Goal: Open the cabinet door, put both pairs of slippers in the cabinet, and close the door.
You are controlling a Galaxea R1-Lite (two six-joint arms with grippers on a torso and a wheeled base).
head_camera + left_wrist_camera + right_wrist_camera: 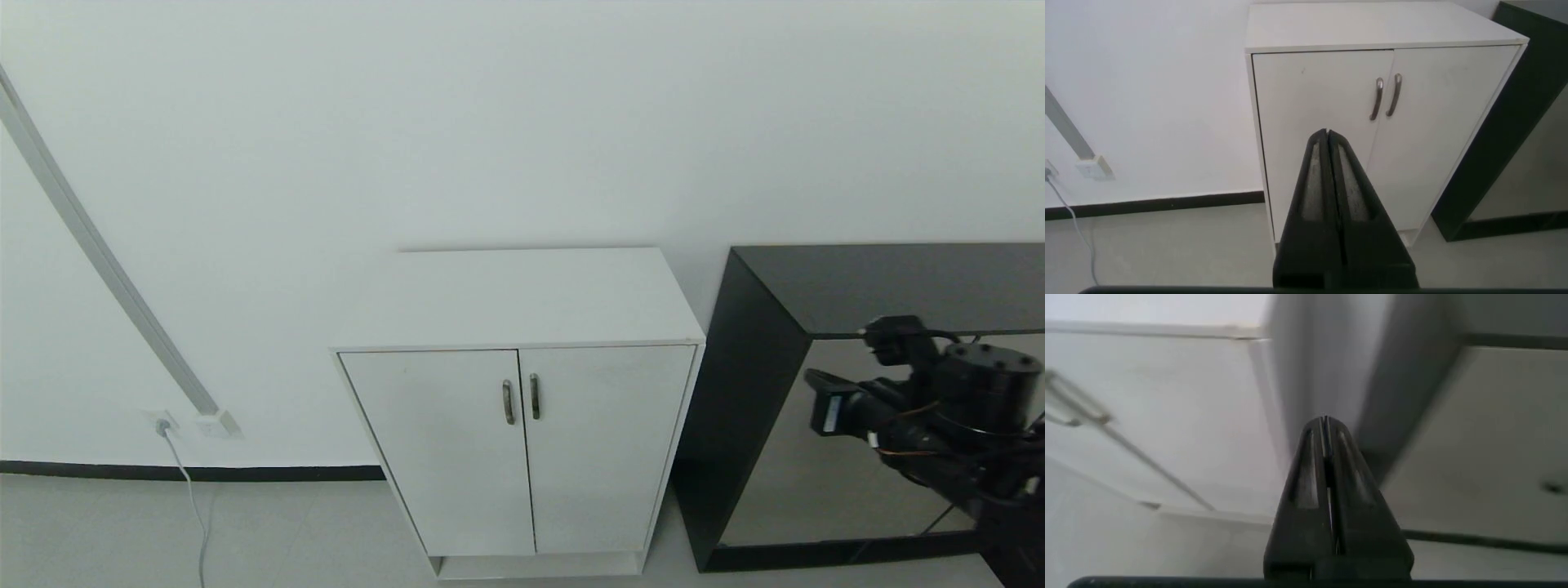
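Cabinet (445, 310) stands on floor (106, 539) against wall (490, 122), both doors (604, 441) shut, two handles (508, 402) side by side at the middle seam. Another cabinet (890, 286) just beside it on the right. Socket (163, 425) with cable (192, 506) low on wall, well apart to its left.

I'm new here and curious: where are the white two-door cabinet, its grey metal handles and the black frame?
White two-door cabinet (441, 457), head view, left door panel.
Grey metal handles (509, 402), head view, left handle's middle.
Black frame (743, 408), head view, side panel.
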